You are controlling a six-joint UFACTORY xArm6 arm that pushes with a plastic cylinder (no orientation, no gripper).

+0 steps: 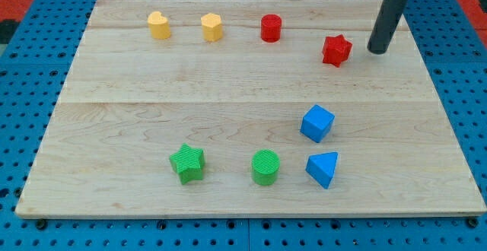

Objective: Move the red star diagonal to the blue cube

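The red star [336, 50] lies near the board's top right. The blue cube [317, 123] sits below it, right of the board's middle. My tip [377, 51] is just to the right of the red star, a small gap between them. The rod rises from the tip toward the view's top edge.
A red cylinder [271, 28], a yellow hexagon block [211, 27] and a yellow heart-like block [158, 25] stand along the top. A green star [187, 163], a green cylinder [265, 167] and a blue triangular block [323, 169] sit along the bottom. The wooden board [114, 129] lies on a blue perforated table.
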